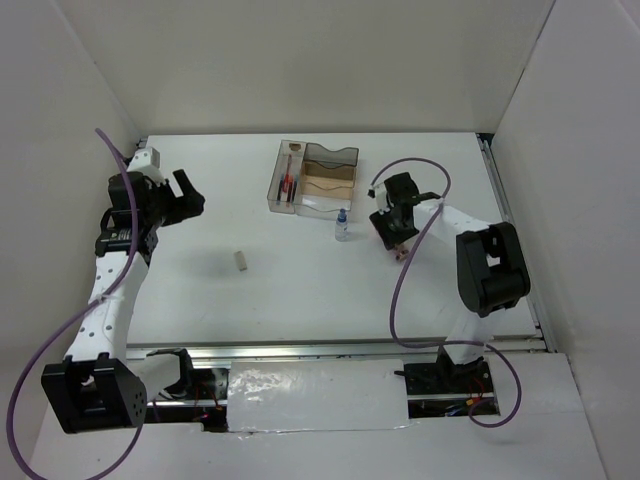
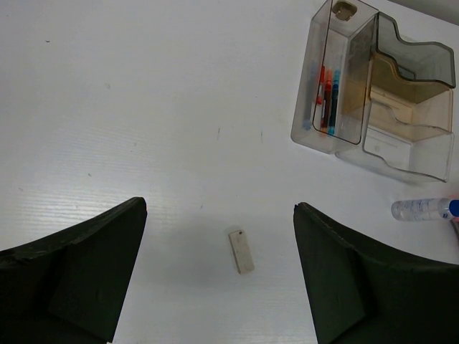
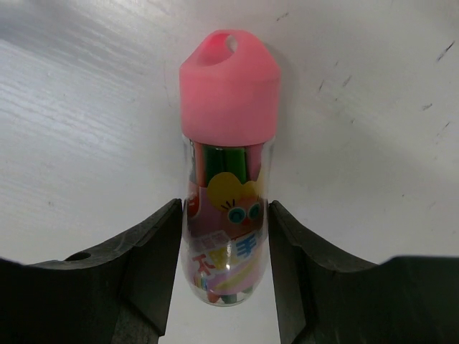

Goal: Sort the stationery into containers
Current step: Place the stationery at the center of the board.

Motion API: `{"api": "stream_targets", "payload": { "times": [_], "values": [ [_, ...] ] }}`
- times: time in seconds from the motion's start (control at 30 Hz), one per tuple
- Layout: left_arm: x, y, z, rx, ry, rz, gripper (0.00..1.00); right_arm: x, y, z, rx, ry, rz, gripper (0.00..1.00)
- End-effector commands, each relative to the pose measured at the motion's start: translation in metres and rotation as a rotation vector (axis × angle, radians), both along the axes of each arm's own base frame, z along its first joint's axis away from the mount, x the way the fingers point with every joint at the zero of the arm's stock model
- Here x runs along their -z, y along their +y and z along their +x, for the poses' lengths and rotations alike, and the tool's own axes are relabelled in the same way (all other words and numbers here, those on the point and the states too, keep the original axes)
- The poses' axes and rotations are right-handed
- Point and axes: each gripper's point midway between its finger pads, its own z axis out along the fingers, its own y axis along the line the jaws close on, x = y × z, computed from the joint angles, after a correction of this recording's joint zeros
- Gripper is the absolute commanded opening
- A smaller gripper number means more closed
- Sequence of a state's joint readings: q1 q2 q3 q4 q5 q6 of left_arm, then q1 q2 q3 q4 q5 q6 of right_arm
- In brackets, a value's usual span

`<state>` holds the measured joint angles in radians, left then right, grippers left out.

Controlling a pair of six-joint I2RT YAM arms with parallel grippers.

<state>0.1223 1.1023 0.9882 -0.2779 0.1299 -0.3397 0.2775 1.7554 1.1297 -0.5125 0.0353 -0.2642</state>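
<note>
The stubby pink-capped clear tube (image 3: 228,143) is clamped between the right fingers (image 3: 154,258), seemingly just above the white bench (image 2: 143,107), near the smoky transparent organizer tray (image 2: 305,107). The left fingers (image 2: 86,265) are spread wide and empty above a small beige block (image 2: 242,251). In the tray's narrow compartment red and blue pens (image 2: 326,100) are laid.

organizer tray (image 2: 305,129) 1 | beige block 1 | pink tube (image 3: 228,179) 1 | blue-capped bottle (image 2: 423,209) 1 | pens (image 2: 328,97) count unclear
</note>
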Motion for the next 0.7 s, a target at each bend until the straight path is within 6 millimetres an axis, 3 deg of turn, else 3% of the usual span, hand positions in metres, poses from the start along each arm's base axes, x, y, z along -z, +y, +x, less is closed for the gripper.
{"api": "stream_targets", "payload": {
  "times": [0.0, 0.07, 0.23, 0.33, 0.47, 0.67],
  "values": [
    [-0.022, -0.003, 0.007, 0.018, -0.060, 0.003, 0.96, -0.005, 0.006, 0.021, -0.049, -0.039, 0.063, 0.41],
    [-0.024, -0.003, 0.010, 0.019, -0.061, -0.007, 0.96, -0.002, 0.003, 0.020, -0.029, -0.033, 0.076, 0.48],
    [-0.024, -0.006, 0.014, 0.021, -0.047, -0.032, 0.95, 0.000, -0.007, 0.011, -0.003, -0.019, 0.086, 0.46],
    [-0.025, -0.008, 0.015, 0.028, -0.051, -0.045, 0.95, 0.003, -0.015, 0.005, 0.016, 0.002, 0.089, 0.52],
    [-0.027, -0.011, 0.017, 0.037, -0.055, -0.054, 0.95, 0.004, -0.019, 0.004, 0.032, 0.016, 0.101, 0.63],
    [-0.033, -0.012, 0.016, 0.040, -0.063, -0.038, 0.95, 0.005, -0.020, 0.008, 0.048, 0.039, 0.090, 0.69]
  ]
}}
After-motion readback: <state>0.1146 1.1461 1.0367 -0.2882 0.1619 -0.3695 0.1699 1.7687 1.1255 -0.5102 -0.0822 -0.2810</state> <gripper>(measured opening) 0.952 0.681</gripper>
